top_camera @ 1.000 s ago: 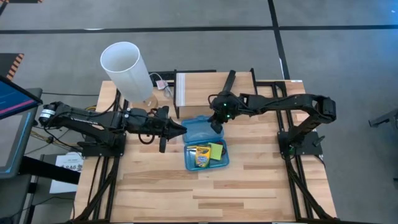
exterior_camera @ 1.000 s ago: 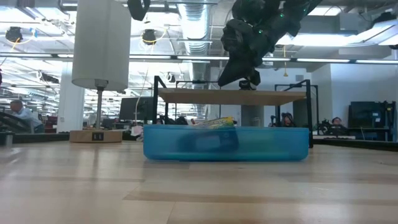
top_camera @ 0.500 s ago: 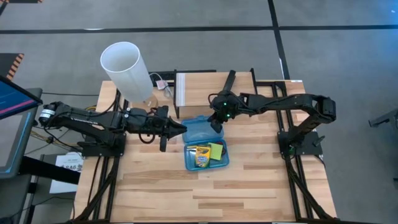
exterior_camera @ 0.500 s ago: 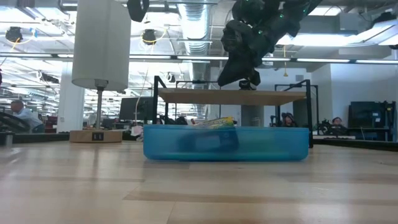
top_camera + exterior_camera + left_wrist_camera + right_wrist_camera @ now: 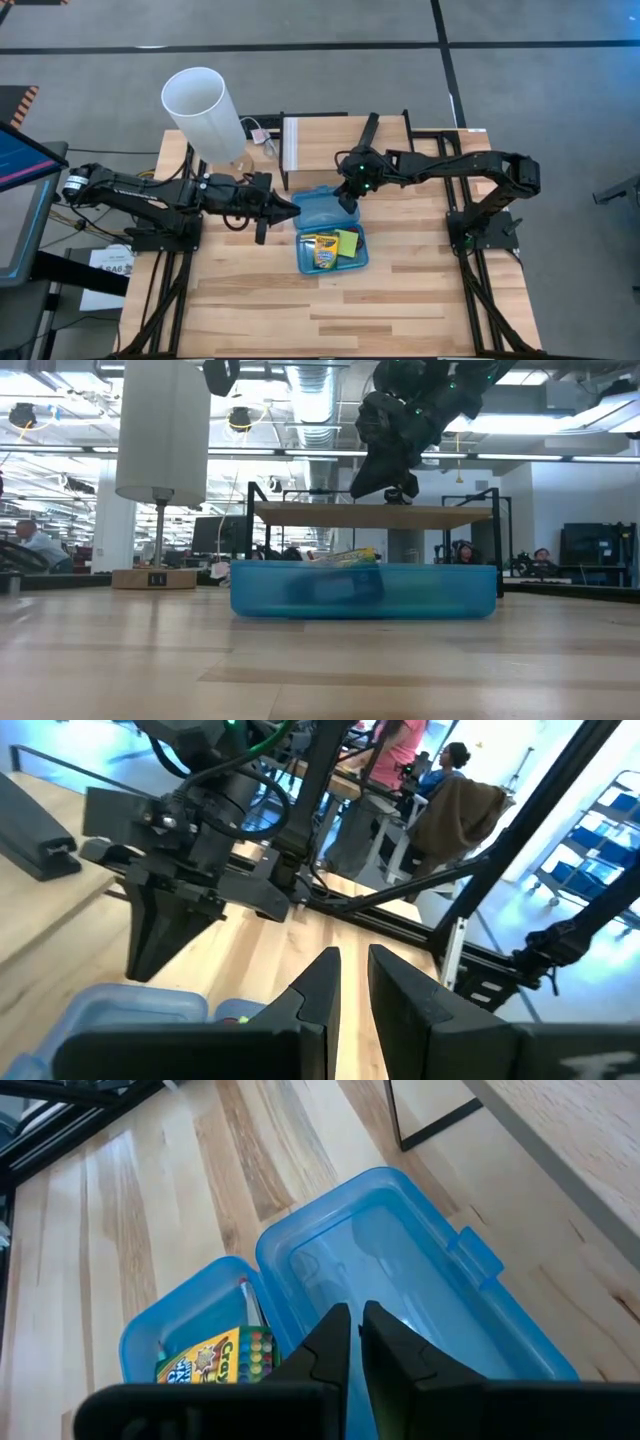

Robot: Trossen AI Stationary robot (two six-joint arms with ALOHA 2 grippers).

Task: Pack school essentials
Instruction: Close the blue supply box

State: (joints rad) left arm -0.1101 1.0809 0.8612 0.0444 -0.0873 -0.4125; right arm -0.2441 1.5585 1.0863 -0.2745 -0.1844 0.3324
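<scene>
Hovering beside the blue case's (image 5: 333,237) left side, the left gripper (image 5: 290,209) has fingers nearly pressed together, holding nothing. Inside the case, mid-worktop, lie the crayon box (image 5: 321,251) and green sticky-note pad (image 5: 348,243). Above its open lid (image 5: 420,1300), the right gripper (image 5: 355,1320) shows a narrow empty gap.

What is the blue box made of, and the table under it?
The blue box looks like see-through plastic: smooth, glossy, with the table's grain showing faintly through its open lid. The table looks like pale wood, probably butcher-block, since it shows long glued strips with grain and a soft sheen.
</scene>
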